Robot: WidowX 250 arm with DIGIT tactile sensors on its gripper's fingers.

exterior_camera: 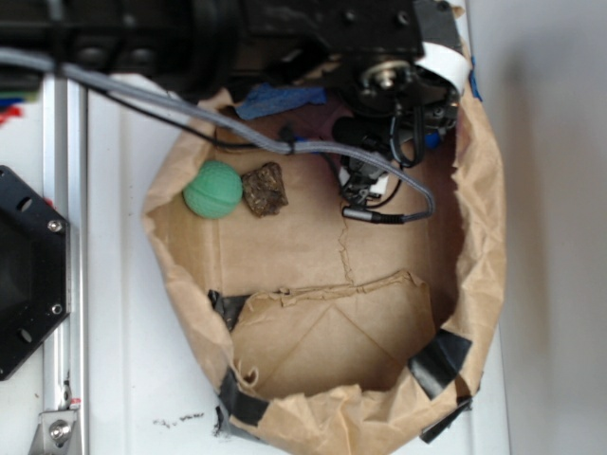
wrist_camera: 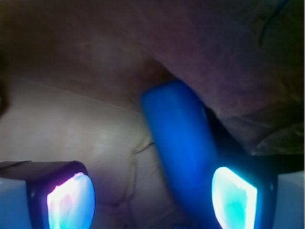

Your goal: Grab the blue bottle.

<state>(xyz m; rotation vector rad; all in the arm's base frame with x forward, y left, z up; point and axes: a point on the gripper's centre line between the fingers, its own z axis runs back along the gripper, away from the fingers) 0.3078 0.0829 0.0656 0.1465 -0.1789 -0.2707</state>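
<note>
In the wrist view the blue bottle (wrist_camera: 181, 148) lies on the brown paper floor, blurred, running from the paper wall down towards my right pad (wrist_camera: 234, 198). My gripper (wrist_camera: 152, 195) is open. The bottle sits inside the gap, close against the right pad, with a wide space to the left pad (wrist_camera: 70, 200). In the exterior view my gripper (exterior_camera: 366, 185) reaches down into the back right of the paper bag (exterior_camera: 479, 237). The arm hides most of the bottle there; only a small blue patch (exterior_camera: 432, 140) shows beside the wrist.
A green ball (exterior_camera: 213, 189) and a brown lumpy object (exterior_camera: 265, 189) lie at the bag's back left. A piece of blue tape is stuck on the far rim. The crumpled paper walls rise close to the gripper's right. A grey cable (exterior_camera: 398, 185) loops beside it.
</note>
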